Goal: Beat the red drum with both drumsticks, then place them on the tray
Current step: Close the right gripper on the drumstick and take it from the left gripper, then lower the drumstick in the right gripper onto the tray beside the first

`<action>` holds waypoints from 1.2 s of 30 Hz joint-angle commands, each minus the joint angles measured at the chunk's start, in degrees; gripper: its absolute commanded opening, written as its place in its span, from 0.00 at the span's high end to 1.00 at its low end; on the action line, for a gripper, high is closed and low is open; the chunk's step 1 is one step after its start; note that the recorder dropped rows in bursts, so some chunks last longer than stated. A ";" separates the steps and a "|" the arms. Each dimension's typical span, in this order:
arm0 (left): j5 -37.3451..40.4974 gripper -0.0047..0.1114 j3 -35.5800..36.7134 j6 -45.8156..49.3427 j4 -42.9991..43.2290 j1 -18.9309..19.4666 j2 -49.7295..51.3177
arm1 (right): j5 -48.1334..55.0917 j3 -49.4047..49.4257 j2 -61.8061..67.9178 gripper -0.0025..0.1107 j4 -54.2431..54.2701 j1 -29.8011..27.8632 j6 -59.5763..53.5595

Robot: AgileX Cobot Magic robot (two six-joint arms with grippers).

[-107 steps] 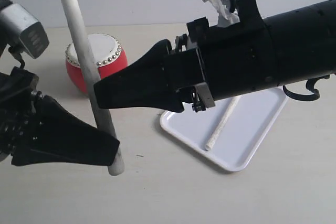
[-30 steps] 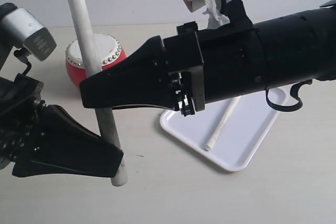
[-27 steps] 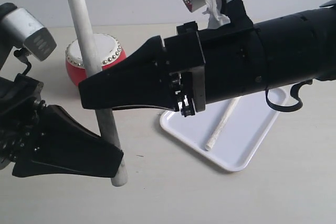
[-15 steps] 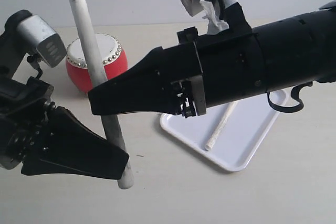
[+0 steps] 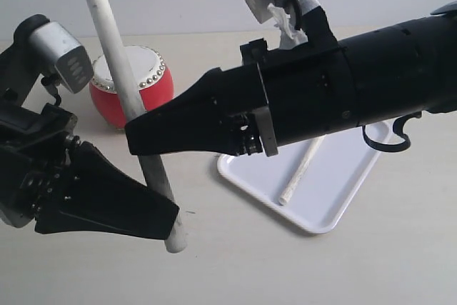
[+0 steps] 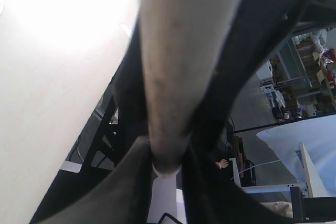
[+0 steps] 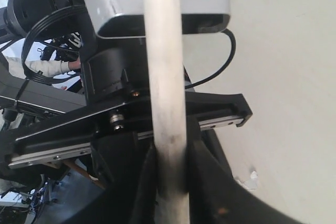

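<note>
While L gripper (image 5: 170,221) clamps the tilted drumstick (image 5: 114,55) low, R gripper (image 5: 133,141) pinches it higher; 2nd drumstick (image 5: 300,173) lies in tray (image 5: 350,169), red drum (image 5: 157,89) behind stick.

The table (image 5: 235,269) is a pale beige, matt surface, and two things lie directly on it. The drum (image 5: 156,94) stands upright just behind the tip of the right pincer (image 5: 134,138). It is also beyond the left pincer (image 5: 171,221), a little apart from it. The tray (image 5: 350,169) lies flat below the body of the right pincer, which hides its far part. The tray is well apart from the left pincer and does not touch the drum.
</note>
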 commanded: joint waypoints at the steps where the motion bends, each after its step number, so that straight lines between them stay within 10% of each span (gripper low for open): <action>1: -1.44 0.96 0.15 0.11 0.10 -0.37 0.38 | 1.37 -0.05 -0.34 0.98 1.26 0.13 0.24; 9: -1.44 0.93 0.15 -2.26 -0.45 -0.37 0.38 | 0.10 -0.05 -0.34 0.98 1.41 0.13 0.87; 22: -1.44 0.28 0.15 -2.06 -2.86 -0.26 0.38 | -2.59 -0.05 -0.34 0.98 1.41 0.13 3.57; 29: -3.79 0.34 0.15 -3.21 0.13 -0.26 0.38 | -22.03 -0.05 -0.55 0.98 1.29 0.13 11.93; 36: -3.82 0.73 0.15 -7.01 3.02 -0.26 0.02 | -45.06 -0.05 -0.43 0.98 1.20 0.13 23.89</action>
